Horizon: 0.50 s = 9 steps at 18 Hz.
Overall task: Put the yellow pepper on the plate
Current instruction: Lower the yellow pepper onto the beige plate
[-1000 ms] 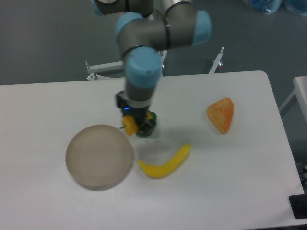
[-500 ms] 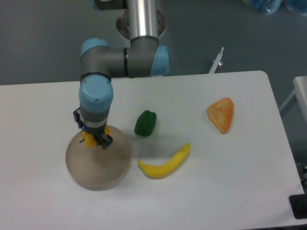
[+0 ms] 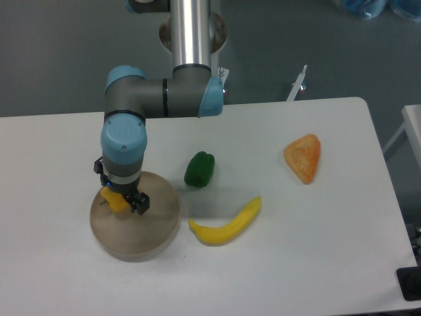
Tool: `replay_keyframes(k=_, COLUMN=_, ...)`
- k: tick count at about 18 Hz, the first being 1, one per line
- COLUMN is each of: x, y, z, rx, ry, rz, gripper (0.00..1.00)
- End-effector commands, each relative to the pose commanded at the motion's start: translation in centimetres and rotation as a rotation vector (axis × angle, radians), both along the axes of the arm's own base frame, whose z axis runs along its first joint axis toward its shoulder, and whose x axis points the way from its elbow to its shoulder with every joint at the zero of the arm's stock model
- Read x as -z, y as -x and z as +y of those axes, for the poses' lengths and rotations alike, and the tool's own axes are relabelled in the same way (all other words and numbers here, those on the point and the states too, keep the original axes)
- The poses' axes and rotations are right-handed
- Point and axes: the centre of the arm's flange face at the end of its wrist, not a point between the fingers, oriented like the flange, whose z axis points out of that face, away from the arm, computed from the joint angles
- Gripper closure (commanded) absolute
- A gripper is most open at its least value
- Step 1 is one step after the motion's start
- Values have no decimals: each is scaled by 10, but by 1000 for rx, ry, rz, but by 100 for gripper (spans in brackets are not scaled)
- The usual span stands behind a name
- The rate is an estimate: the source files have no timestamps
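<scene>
My gripper (image 3: 122, 199) hangs over the left part of the beige plate (image 3: 151, 234), pointing down. It is open around the yellow pepper (image 3: 113, 199), a small yellow-orange lump that shows between the dark fingers. The pepper sits low; whether it touches the plate I cannot tell. The arm's blue wrist joint hides the upper part of the gripper.
A green pepper (image 3: 199, 168) lies just right of the plate. A curved yellow banana (image 3: 227, 224) lies in front of it, near the plate's right rim. An orange wedge-shaped piece (image 3: 304, 157) rests at the right of the white table (image 3: 296, 250).
My gripper carried the yellow pepper left from beside the green pepper to above the plate, then shifted slightly further left and lower.
</scene>
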Motion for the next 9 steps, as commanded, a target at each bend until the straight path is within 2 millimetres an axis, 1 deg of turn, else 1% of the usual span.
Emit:
replay_keyframes(k=2, x=-9, y=4, z=0, rx=-3, ry=-14, rz=8, gripper=0)
replay_keyframes(k=4, x=-12, y=19, z=-2, rx=-15, ry=-11, rz=39, gripper=0)
replay_keyframes(k=6, x=-24, y=44, z=-9, rx=-34, ry=-14, rz=96, gripper=0)
replay_keyframes(k=8, x=-38, y=73, z=-16, rx=-56, ry=-25, rz=152, gripper=0)
replay_keyframes(k=9, x=-50, y=97, z=-22, rx=-50, ry=-31, rz=185, gripper=0)
